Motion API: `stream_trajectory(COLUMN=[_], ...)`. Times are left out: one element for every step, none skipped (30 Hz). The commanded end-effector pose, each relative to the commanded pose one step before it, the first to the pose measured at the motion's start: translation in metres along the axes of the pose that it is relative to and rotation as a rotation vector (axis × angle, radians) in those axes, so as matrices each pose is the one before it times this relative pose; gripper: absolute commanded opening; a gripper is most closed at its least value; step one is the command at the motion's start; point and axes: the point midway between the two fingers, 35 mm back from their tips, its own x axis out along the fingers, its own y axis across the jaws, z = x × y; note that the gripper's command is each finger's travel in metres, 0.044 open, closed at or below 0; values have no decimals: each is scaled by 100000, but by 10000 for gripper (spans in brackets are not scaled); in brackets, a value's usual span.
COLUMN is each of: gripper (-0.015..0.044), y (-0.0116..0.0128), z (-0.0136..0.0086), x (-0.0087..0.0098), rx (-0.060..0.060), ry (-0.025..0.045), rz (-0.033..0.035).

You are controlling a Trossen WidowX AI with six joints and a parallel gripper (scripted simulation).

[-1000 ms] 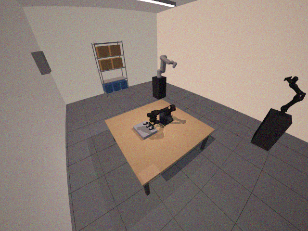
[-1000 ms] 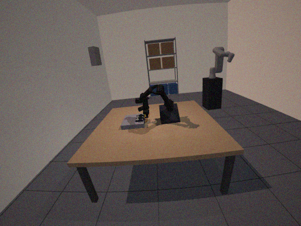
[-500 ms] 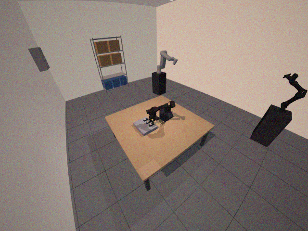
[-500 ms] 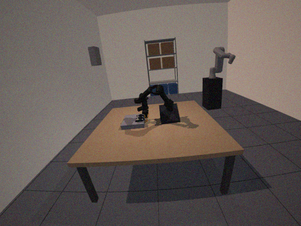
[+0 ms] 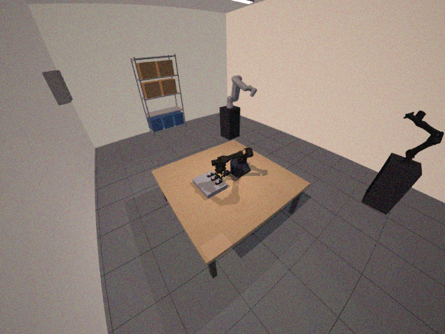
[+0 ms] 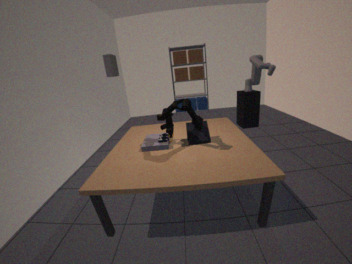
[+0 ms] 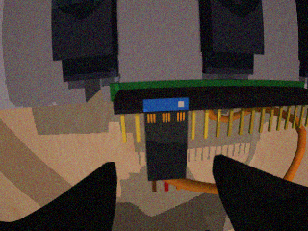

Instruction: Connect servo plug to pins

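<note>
The plug [image 7: 166,149], flat and black, sits square to the pin row under the coloured band in the wrist view. Its front end is up against the black header strip, and no bare marked pin shows between. The blue band [image 7: 161,105] has a pale dot [image 7: 181,104] at its right end; the orange wire [image 7: 197,187] leaves the plug on that side, beside red and brown. Neighbouring pins [image 7: 123,127] look straight. My gripper [image 7: 166,167] [image 5: 220,176] [image 6: 170,136] is open, one finger on each side of the plug, not touching it.
The grey holder [image 5: 201,182] [image 6: 150,146] [image 7: 159,38] carries several dark servos beyond the pin row. The orange lead [image 7: 302,149] loops round to the right, under the pins. My arm's dark base [image 5: 240,168] [image 6: 198,133] stands on the table [image 5: 251,201] [image 6: 185,170].
</note>
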Motion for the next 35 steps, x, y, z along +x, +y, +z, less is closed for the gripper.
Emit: stream_trajectory(gripper=[341, 367, 394, 420, 440, 440, 440, 440, 440, 440, 440, 440, 440, 440, 440, 440, 440, 440, 440, 440, 440, 440, 440, 440, 440, 440, 440, 440, 440, 440, 440, 440, 440, 440, 440], y=[-175, 12, 33, 16, 0, 0, 0, 0, 0, 0, 0, 0, 0, 0, 0, 0, 0, 0, 0, 0, 0, 0, 0, 0, 0, 0, 0, 0, 0, 0, 0, 0, 0, 0, 0], z=[380, -52, -78, -34, 0, 0, 0, 0, 0, 0, 0, 0, 0, 0, 0, 0, 0, 0, 0, 0, 0, 0, 0, 0, 0, 0, 0, 0, 0, 0, 0, 0, 0, 0, 0], x=[-2875, -1364, -967, -326, 0, 0, 0, 0, 0, 0, 0, 0, 0, 0, 0, 0, 0, 0, 0, 0, 0, 0, 0, 0, 0, 0, 0, 0, 0, 0, 0, 0, 0, 0, 0], rx=[-563, -2, -14, -7, 0, 0, 0, 0, 0, 0, 0, 0, 0, 0, 0, 0, 0, 0, 0, 0, 0, 0, 0, 0, 0, 0, 0, 0, 0, 0, 0, 0, 0, 0, 0], ry=[-1264, 37, 39, 15, 0, 0, 0, 0, 0, 0, 0, 0, 0, 0, 0, 0, 0, 0, 0, 0, 0, 0, 0, 0, 0, 0, 0, 0, 0, 0, 0, 0, 0, 0, 0], rz=[-805, 28, 91, 44, 0, 0, 0, 0, 0, 0, 0, 0, 0, 0, 0, 0, 0, 0, 0, 0, 0, 0, 0, 0, 0, 0, 0, 0, 0, 0, 0, 0, 0, 0, 0])
